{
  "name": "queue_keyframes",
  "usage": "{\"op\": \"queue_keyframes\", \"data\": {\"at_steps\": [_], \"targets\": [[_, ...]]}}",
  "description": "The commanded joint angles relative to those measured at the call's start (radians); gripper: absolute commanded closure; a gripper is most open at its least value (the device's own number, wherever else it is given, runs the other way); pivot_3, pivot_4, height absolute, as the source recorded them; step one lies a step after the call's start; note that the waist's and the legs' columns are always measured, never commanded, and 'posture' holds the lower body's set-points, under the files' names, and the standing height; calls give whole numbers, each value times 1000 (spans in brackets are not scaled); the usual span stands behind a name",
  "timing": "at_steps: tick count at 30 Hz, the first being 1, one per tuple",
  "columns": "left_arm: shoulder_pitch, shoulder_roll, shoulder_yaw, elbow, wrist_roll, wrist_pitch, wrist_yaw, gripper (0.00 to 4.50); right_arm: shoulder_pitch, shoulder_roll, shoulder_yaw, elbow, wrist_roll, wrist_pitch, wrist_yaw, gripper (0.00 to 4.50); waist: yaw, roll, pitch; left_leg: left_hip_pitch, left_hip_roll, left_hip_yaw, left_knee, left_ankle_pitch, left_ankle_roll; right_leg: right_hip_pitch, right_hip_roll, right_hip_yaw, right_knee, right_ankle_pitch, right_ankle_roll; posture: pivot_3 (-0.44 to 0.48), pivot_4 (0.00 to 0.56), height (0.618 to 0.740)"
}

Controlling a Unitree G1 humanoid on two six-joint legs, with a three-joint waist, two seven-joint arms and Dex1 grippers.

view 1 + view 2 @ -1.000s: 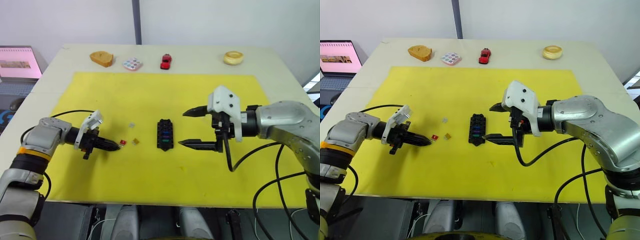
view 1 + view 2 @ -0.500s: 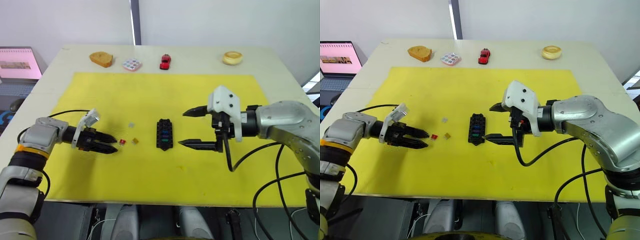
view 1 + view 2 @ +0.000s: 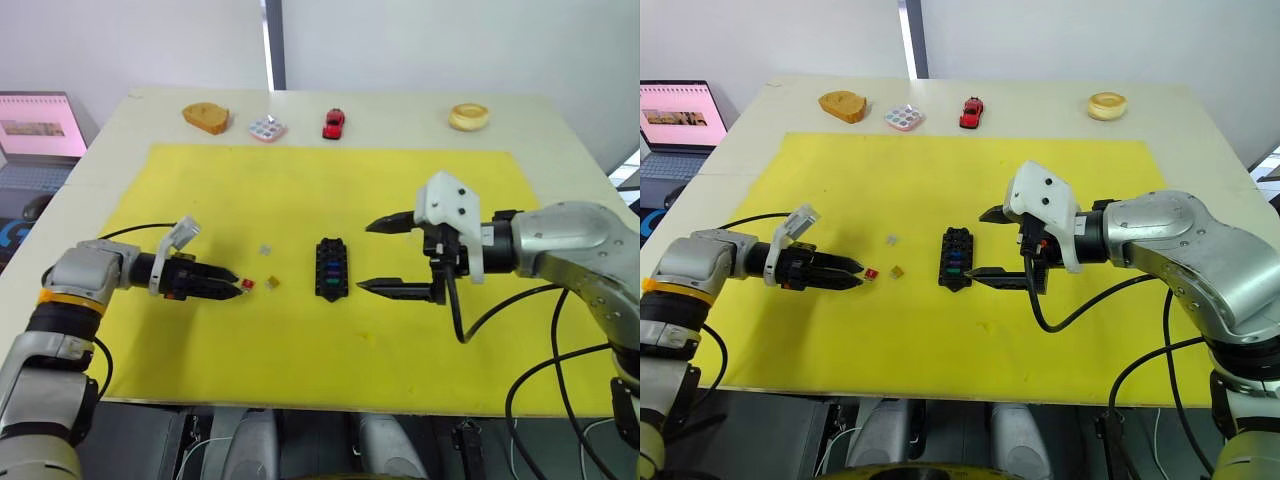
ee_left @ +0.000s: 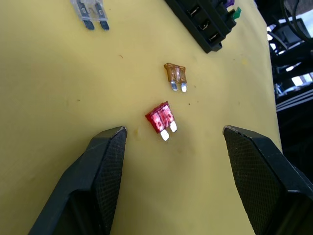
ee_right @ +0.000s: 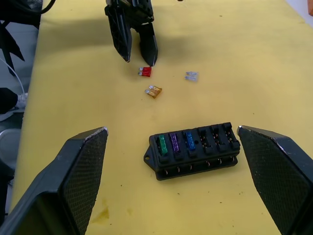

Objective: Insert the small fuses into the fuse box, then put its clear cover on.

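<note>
Since a second ago my left gripper (image 3: 232, 285) has opened from shut beside the red fuse (image 3: 247, 284), barely shifting, while my right arm has not stirred; the yellow mat (image 3: 300, 190) covers most of the pale table (image 3: 560, 130), and everything of the task lies on it. Right gripper (image 3: 380, 257) hangs just beside the fuse box (image 3: 329, 267), on its right, fingers spread wide with nothing between them; the box sits between those two pads in the right wrist view, not touched by either. Left gripper is parted as well and holds nothing; in the left wrist view the red fuse (image 4: 162, 119) lies on the mat just ahead of the gap between the two black fingers (image 4: 105, 161), touching neither. Fuse box (image 5: 194, 150) is near the mat's middle, with green, purple and blue fuses seated in one row and the other slots bare. Amber fuse (image 4: 175, 75) lies just beyond the red one, towards the box; the grey fuse (image 3: 264, 250) lies a little farther back, apart from both. Along the table's far edge stand a bread slice (image 3: 205, 116), a dotted white tile (image 3: 266, 128), a red toy car (image 3: 334, 123) and a round bun (image 3: 468, 116); a laptop (image 3: 40, 125) sits off the table to my left.
</note>
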Motion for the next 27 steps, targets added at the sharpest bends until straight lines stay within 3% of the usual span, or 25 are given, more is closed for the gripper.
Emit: {"op": "queue_keyframes", "data": {"at_steps": [1, 8, 11, 16, 27], "targets": [[10, -22, 1, -49, -12, 19, 7, 1212, -17, 4, -12, -21, -2, -16, 1, 0, 1, 0, 0, 0, 0, 0, 0, 0, 0, 0, 0, 0, 0, 0, 0, 0, 150, 740], [14, -13, -5, -25, 18, -13, 0, 1212, -11, 3, -13, -28, -3, -13, -4, 0, -1, 0, 0, 0, 0, 0, 0, 0, 0, 0, 0, 0, 0, 0, 0, 0, 150, 740], [13, -10, -1, -15, 23, -20, 3, 1974, -9, 4, -14, -29, -3, -14, -6, 0, -2, 0, 0, 0, 0, 0, 0, 0, 0, 0, 0, 0, 0, 0, 0, 0, 150, 740], [17, -2, 3, -6, 30, -31, 1, 4435, -11, 6, -12, -27, -5, -17, -4, 0, -6, 0, 0, 0, 0, 0, 0, 0, 0, 0, 0, 0, 0, 0, 0, 0, 150, 740], [39, 9, 41, -143, -16, -14, 1, 4435, -19, 11, -14, -20, 2, -1, -1, 0, -6, 0, 0, 0, 0, 0, 0, 0, 0, 0, 0, 0, 0, 0, 0, 0, 150, 740]]}}
